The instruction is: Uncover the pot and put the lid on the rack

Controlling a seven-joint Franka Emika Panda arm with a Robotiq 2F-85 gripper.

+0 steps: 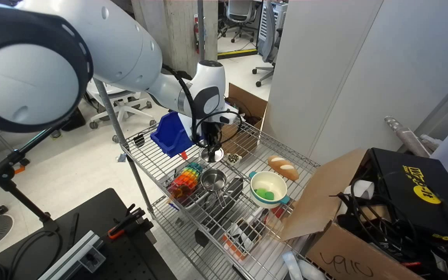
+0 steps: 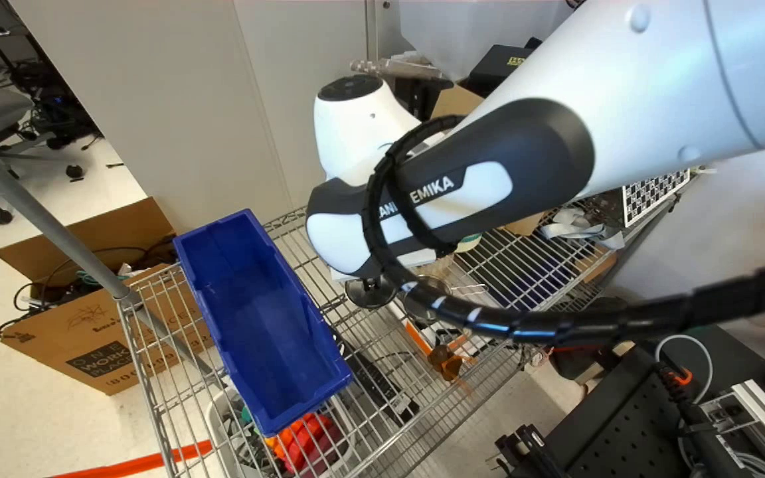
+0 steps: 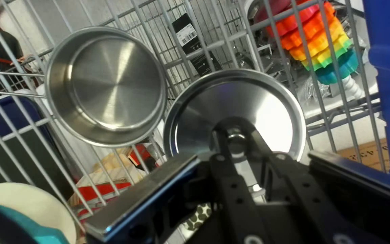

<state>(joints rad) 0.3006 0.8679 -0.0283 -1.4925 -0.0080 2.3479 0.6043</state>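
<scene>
Pot [image 3: 105, 88]: uncovered and upright on the rack [image 1: 243, 171], its inside in plain view. Lid [image 3: 234, 98]: off the pot and beside it, knob [image 3: 237, 145] uppermost. Claw [image 3: 237, 134]: one finger each side of the knob, judged to be pinching it. The lid shows larger than the pot in the wrist view, so I take it to be hanging above the wires; contact with them cannot be confirmed. Assessment: removal done, placing outstanding.

Risks noted. First, the hold is on a small, smooth metal knob alone; a weak pinch could let the lid swivel or slip, and a tilted rim would strike the wires edge-first. Second, releasing too high would drop the lid, probably with a bounce or slide, since this surface is bars and gaps. Third, clearance is poor: in the wrist view the two rims meet in outline, and whether they touch cannot be told. A shift that way could push the pot. In an exterior view a small speckled item [image 1: 233, 158] lies just beside the lid; setting down over it would leave the lid propped. Fourth, a black cable [image 2: 555, 328] loops loosely and could snag the blue bin [image 2: 256, 312] nearby.
</scene>
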